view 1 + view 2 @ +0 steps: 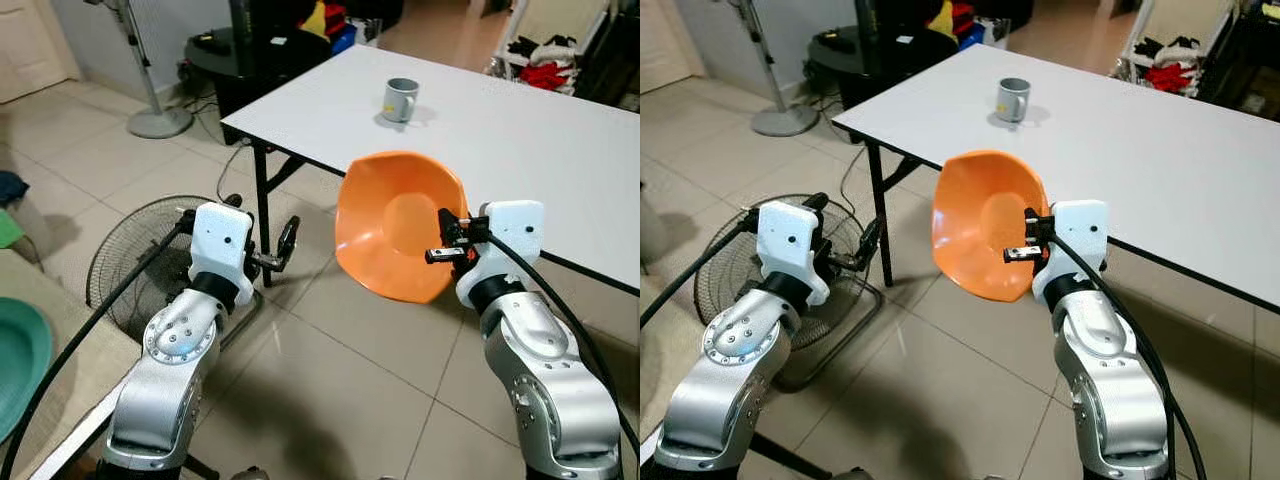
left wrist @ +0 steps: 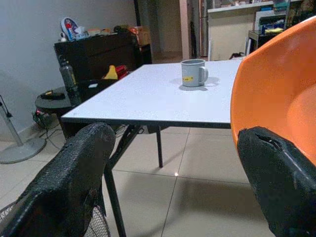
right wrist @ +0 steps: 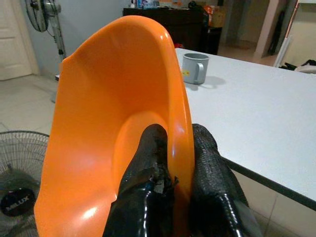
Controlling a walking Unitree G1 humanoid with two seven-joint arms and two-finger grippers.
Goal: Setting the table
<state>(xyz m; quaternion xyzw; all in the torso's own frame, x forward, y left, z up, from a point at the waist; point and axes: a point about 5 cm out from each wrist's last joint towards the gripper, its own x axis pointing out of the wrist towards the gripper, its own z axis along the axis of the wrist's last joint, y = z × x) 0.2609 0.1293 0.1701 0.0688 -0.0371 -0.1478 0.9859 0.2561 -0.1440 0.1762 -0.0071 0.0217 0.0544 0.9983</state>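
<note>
One orange bowl (image 1: 395, 225) in R pincer (image 1: 447, 240).

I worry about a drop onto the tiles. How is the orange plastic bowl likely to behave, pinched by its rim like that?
The orange plastic bowl probably keeps its shape: held on edge, its wall shows no sag. It looks thin-walled, so likely light. Its glossy surface may be slippery, and the right gripper clamps only one spot on the rim, so it could pivot or slip if jolted.
</note>
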